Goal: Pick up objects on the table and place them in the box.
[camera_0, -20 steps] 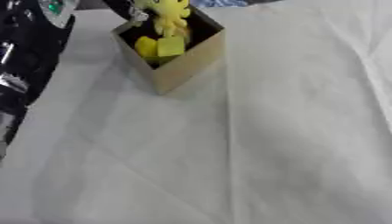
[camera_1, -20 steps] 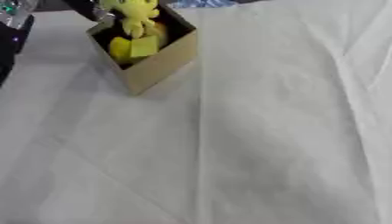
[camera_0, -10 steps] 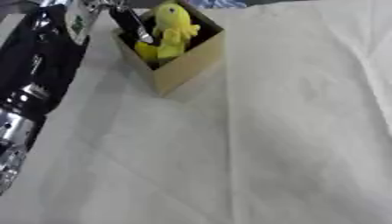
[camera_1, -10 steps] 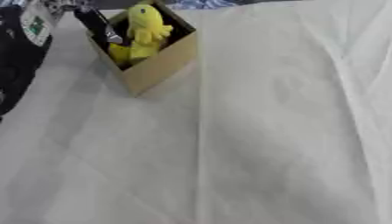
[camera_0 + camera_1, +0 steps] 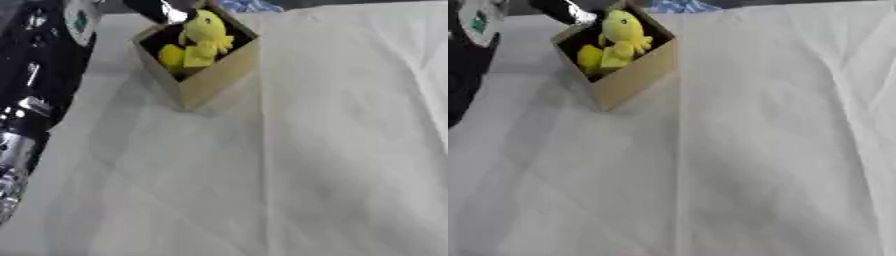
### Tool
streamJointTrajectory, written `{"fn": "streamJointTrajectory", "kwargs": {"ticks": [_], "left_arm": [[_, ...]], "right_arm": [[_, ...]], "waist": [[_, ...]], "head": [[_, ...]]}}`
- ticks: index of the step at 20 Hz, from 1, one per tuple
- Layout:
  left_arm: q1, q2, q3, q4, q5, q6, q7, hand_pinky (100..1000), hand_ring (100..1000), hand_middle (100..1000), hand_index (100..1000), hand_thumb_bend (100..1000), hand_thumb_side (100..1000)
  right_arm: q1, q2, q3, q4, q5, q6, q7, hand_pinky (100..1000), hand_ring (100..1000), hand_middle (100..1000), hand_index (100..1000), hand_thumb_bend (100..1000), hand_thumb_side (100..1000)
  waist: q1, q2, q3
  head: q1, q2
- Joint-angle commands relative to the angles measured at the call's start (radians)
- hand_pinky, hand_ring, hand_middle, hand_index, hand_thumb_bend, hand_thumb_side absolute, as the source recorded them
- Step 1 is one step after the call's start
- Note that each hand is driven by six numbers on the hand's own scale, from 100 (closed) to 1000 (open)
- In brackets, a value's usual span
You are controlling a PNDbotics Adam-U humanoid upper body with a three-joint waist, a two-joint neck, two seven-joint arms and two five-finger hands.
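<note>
A tan cardboard box (image 5: 210, 82) stands at the far left of the table, turned corner-on to me. Inside it sits a yellow plush toy (image 5: 203, 37), its head rising above the rim, with more yellow beneath it. My left hand (image 5: 157, 7) shows only as a dark tip at the box's far corner, just above and left of the toy's head; most of it is cut off by the top edge. It is not touching the toy as far as I can see. My right hand appears in neither view.
My black left forearm (image 5: 48, 60) with its silver joints runs down the left edge beside the box. A creased white cloth (image 5: 332, 150) covers the table. A blue thing (image 5: 249, 5) lies at the far edge behind the box.
My left hand has moved only slightly, at the same height by the box, leaving the yellow toy inside. The whole picture has shifted a little, so the camera moved too.
</note>
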Motion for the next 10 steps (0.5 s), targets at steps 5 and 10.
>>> {"fn": "streamJointTrajectory", "kwargs": {"ticks": [5, 10], "left_arm": [[0.097, 0.04, 0.162, -0.208, 0.123, 0.036, 0.117, 835, 732, 687, 819, 207, 470], [0.233, 0.036, 0.225, -0.345, 0.207, 0.048, 0.201, 836, 731, 686, 819, 207, 476]], "right_arm": [[0.019, -0.021, -0.028, -0.039, 0.002, 0.001, -0.021, 883, 841, 632, 815, 100, 460], [0.027, -0.016, -0.027, -0.05, -0.002, 0.007, -0.02, 883, 841, 632, 815, 100, 462]], "waist": [[-0.018, -0.029, 0.032], [-0.018, -0.031, 0.029]], "head": [[-0.048, -0.003], [-0.048, -0.001]]}}
